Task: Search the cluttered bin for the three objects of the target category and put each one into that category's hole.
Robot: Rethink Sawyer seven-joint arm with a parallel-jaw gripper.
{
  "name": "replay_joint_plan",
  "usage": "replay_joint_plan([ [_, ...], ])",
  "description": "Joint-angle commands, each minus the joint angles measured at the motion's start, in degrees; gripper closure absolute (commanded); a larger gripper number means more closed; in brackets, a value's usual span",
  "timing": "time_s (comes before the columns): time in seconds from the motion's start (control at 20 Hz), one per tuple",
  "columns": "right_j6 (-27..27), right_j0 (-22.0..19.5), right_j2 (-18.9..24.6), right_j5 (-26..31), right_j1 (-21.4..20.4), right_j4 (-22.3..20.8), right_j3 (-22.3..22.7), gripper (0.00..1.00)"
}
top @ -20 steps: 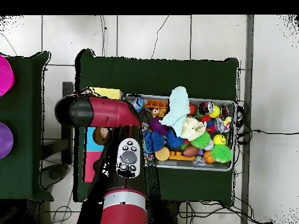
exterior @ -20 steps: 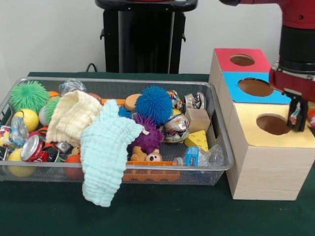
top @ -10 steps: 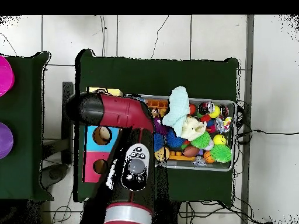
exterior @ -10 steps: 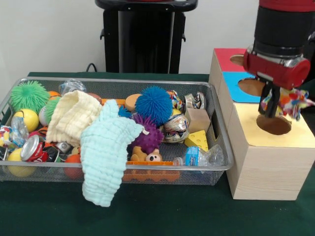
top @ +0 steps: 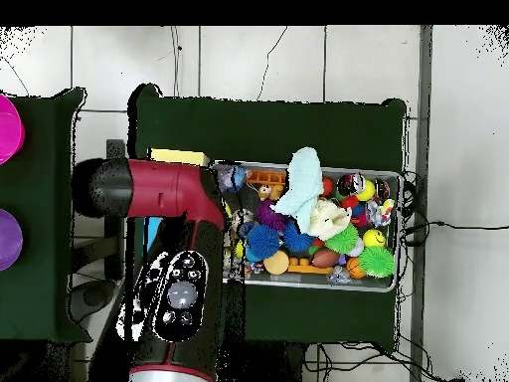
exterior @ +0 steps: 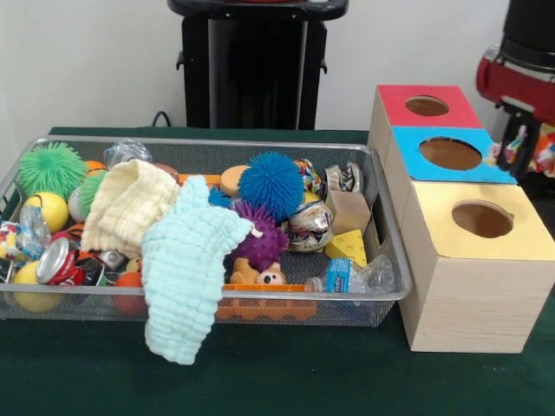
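Crinkled multicoloured wrapper (exterior: 545, 149) is pinched in the closed gripper (exterior: 531, 152), off the blue hole (exterior: 450, 153) toward the picture's right, yellow hole (exterior: 482, 219) nearer camera.

A plain pale wall (exterior: 95, 61) rises behind the table, which is covered in dark green cloth (exterior: 286, 373). From overhead, the floor (top: 298, 60) is light tile with dark seams; a thin line across it may be a cable or a crack.
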Motion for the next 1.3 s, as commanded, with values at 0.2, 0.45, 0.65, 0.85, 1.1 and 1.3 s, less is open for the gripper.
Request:
replay_joint_plan([
  [0.2,18.9,1.1,-4.6,5.1,10.5,1.8,-9.1,1.00],
  [0.45,15.6,-0.5,-5.1,1.1,11.7,1.3,-7.9,1.00],
  [0.65,13.0,-1.5,-4.6,-0.3,10.4,1.3,-5.7,1.00],
  [0.85,11.7,-2.0,-4.6,-0.8,10.0,1.1,-5.1,1.00],
  [1.1,11.4,-2.3,-5.1,-1.5,10.8,0.5,-5.5,1.00],
  [1.3,12.2,-1.8,-5.5,-1.8,11.3,0.6,-5.7,1.00],
])
